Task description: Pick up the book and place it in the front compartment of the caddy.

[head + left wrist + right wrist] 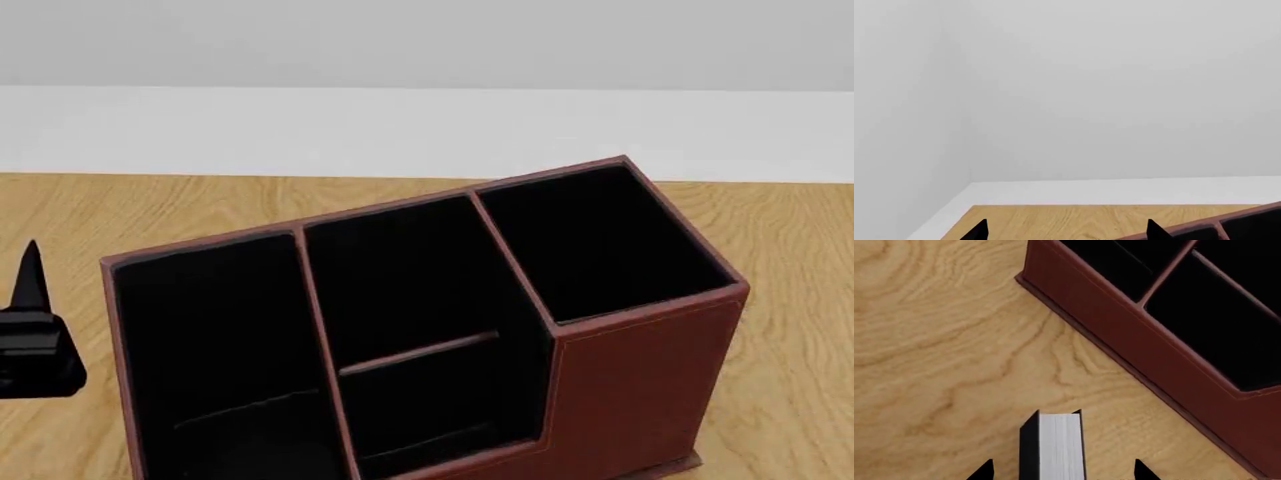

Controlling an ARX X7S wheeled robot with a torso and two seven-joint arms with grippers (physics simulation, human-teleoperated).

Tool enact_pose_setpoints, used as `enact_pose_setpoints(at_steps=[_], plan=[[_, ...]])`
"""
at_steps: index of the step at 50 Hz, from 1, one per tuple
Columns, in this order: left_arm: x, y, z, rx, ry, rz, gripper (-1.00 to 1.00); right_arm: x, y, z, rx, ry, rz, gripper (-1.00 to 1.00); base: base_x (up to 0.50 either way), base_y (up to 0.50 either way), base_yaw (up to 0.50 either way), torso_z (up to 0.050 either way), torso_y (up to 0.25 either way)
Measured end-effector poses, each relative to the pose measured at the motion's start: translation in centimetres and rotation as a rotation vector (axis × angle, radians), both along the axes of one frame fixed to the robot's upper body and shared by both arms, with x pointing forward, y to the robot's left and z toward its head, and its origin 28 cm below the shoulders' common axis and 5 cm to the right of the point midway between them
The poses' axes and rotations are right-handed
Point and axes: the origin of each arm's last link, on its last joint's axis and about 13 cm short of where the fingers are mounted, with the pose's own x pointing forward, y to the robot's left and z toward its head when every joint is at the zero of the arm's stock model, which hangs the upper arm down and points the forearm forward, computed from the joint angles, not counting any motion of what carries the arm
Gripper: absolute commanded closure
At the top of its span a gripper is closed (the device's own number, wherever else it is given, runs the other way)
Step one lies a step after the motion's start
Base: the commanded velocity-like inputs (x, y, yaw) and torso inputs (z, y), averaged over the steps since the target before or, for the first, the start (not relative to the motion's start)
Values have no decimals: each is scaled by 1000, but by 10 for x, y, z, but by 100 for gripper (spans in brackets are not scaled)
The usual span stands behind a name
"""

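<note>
The book shows in the right wrist view only, with its white page edges toward the camera and a black cover on each side. My right gripper is open and straddles it, with a gap between each fingertip and the cover. The caddy, reddish-brown with black-lined cells, fills the head view, and a corner of it lies just beyond the book. My left gripper is open over bare wood beside the caddy's rim, holding nothing. One of its black fingers shows at the head view's left edge.
The wooden tabletop runs round the caddy. Behind it a white ledge meets a pale wall. The table's far edge and corner lie close ahead of the left gripper.
</note>
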Motion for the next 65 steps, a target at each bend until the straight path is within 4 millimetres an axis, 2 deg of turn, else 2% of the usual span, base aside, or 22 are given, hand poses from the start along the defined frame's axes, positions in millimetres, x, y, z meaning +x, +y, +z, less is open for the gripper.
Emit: enact_pose_setpoints(at_steps=[28, 29, 45, 65], plan=[[-2, 2, -3, -2, 0, 8, -100, 10, -2, -29, 17, 93, -32, -100, 0, 0, 0, 0, 0], [-2, 3, -3, -2, 0, 8, -100, 10, -2, -30, 18, 96, -34, 100, 0, 0, 0, 0, 0], [-1, 1, -2, -4, -1, 5, -100, 10, -3, -30, 30, 99, -48, 100, 2, 0, 2, -1, 0], [0, 0, -1, -6, -4, -5, -100, 1, 0, 2, 10, 46, -30, 100, 0, 0, 0, 0, 0]])
